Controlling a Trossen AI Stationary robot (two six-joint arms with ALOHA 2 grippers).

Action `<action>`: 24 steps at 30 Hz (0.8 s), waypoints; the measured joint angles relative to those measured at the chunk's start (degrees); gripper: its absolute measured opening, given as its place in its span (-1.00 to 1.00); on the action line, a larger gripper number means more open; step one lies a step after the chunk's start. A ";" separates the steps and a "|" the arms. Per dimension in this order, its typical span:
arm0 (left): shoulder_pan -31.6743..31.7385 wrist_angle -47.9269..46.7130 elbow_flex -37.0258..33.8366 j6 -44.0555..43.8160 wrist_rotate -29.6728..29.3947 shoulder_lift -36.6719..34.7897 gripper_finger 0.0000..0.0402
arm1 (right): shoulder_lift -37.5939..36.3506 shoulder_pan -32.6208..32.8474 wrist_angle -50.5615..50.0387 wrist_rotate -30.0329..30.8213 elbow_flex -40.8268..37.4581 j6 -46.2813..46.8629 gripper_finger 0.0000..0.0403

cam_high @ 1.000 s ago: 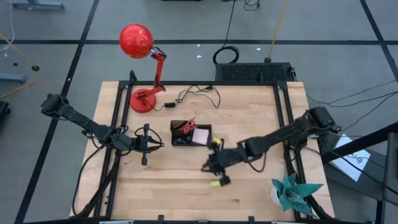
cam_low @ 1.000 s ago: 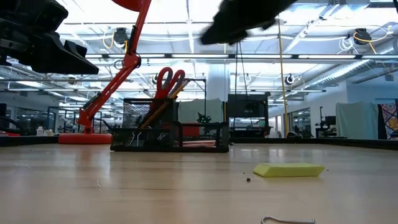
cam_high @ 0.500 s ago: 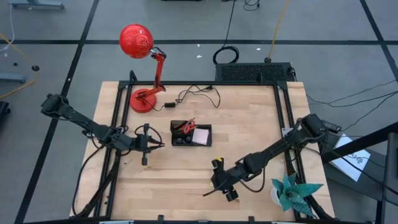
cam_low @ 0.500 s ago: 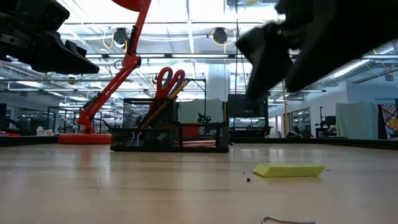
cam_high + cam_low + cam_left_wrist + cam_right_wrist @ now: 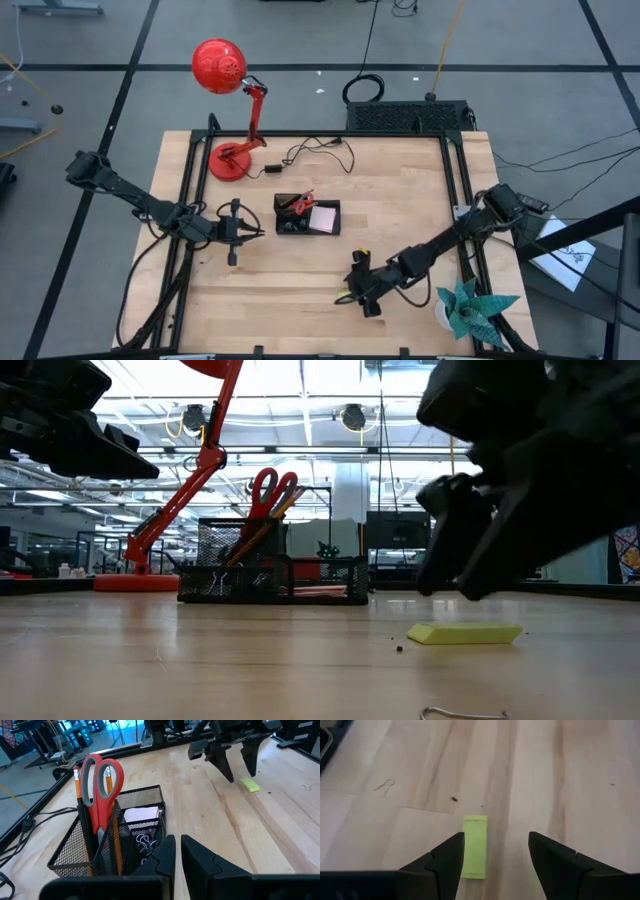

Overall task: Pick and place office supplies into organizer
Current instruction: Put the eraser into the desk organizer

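Right pincer: I have it low over the front of the surface, jaws about half open and holding nothing, 1 finger on each side of the piece but not yet touching it.
Yellow-green piece: lies flat on the bare wood near the front edge, well apart from the organizer; in the wrist view its long side runs parallel to my fingers and it sits closer to 1 finger than the other.
Handling: I judge it light, thin and low, probably a bit soft, so it may slide or tip when 1 finger reaches it first. I would centre the jaws, come right down to the wood and close across the 2 long edges at mid-length.
Wire bit: a small bent clip-like thing lies on the wood in front of the piece; I cannot tell what it is.
Left pincer: waits beside the organizer, aimed at it, jaws nearly together and holding nothing.
Organizer: black mesh tray at mid-surface; scissors and pencils stand upright in the tall end, a pale pad and binder clips lie in the low section.
Lamp: red, at the far edge, clear of my work.
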 joint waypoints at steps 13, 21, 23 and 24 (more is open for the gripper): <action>0.00 0.02 0.00 2.07 -0.02 -0.02 -0.81 | 0.75 3.91 3.10 8.75 -0.43 6.19 0.05; 0.00 0.00 0.00 2.53 -0.02 0.00 -0.81 | 4.14 5.32 4.95 9.51 -0.43 8.06 0.05; -0.02 -0.07 0.00 2.51 -0.02 -0.02 -0.81 | 5.47 5.22 6.48 8.29 -0.43 8.43 0.05; -0.01 -0.05 0.00 2.50 -0.02 -0.01 -0.81 | 5.90 5.30 6.92 8.56 -0.43 8.48 0.05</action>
